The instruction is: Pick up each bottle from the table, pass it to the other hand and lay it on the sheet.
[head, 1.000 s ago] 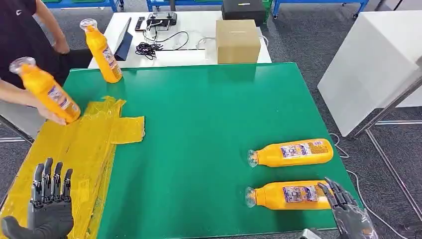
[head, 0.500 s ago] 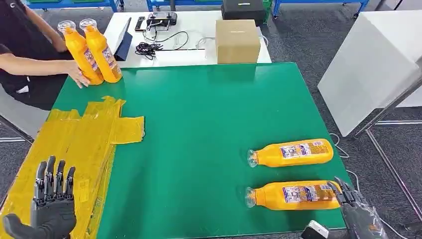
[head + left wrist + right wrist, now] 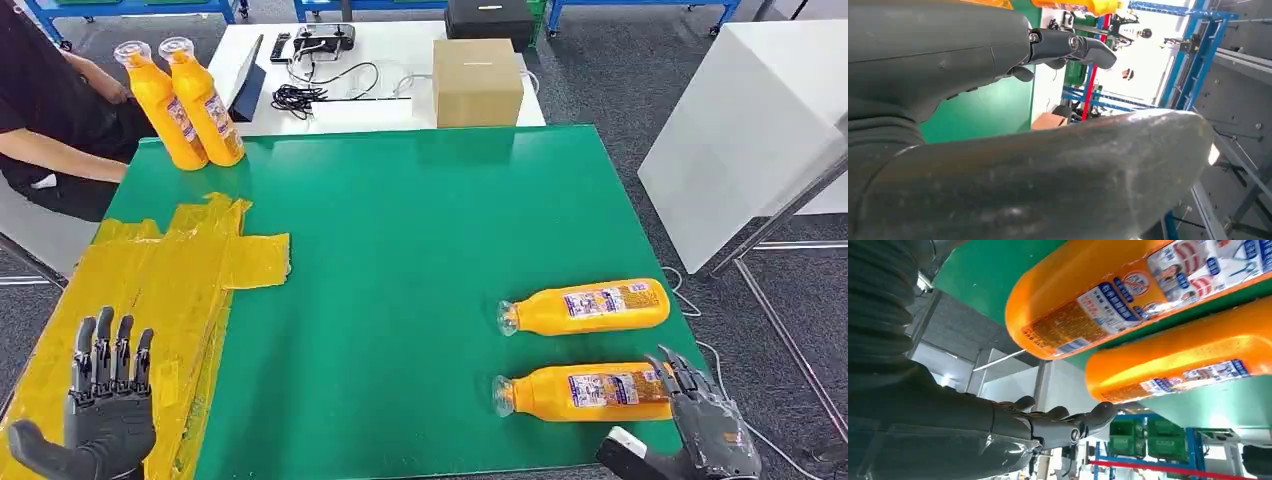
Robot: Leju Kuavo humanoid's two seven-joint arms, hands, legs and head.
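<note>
Lying side by side at five o'clock on the flat green table point(image 3: 400, 260): two orange plastic bottles point(image 3: 585, 307) point(image 3: 580, 391). Standing together at eleven o'clock: two more orange bottles point(image 3: 190, 102). Spread at eight o'clock: crumpled yellow plastic sheet point(image 3: 160, 290).

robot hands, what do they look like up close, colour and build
Both are dark grey. The left hand has a smooth matte palm, black segmented fingers with small silver pins, and a thick grey thumb. The right hand looks glossier, as if under a clear film, with a white block at its wrist. Each wrist carries a grey ribbed cover.
</note>
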